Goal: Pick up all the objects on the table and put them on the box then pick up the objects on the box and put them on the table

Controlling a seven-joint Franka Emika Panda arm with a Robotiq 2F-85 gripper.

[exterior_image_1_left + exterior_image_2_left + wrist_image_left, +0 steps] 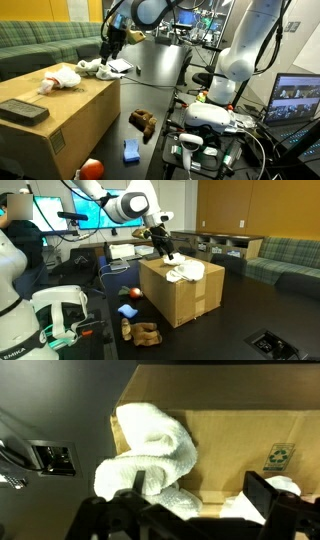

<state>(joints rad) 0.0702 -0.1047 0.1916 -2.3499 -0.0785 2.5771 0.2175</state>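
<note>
Now: one cardboard box (60, 125), taken as the reference for all places.

On the box top, counted in an exterior view:
- two white soft items: a crumpled white towel (95, 68) at the far corner, and a second white bundle (62, 78) nearer the middle of the top
- one flat black object (22, 110) at the near end

Off the box, down on the dark table (250, 310): three small items.
- one brown item (143, 122) just beside the box's side
- one blue block (131, 150) a little further out
- one orange-red ball (92, 168) by the box's lower corner

Towel in the wrist view (150, 455): bunched and folded over itself, no clear pointing end. Long axis roughly along the box's edge, one fold spilling slightly past that edge.

Gripper (113, 45) directly above the towel at that corner. Jaws spread wide in the wrist view, nothing clamped. One finger (140, 482) in front of the towel, the other in front of the second white bundle.
</note>
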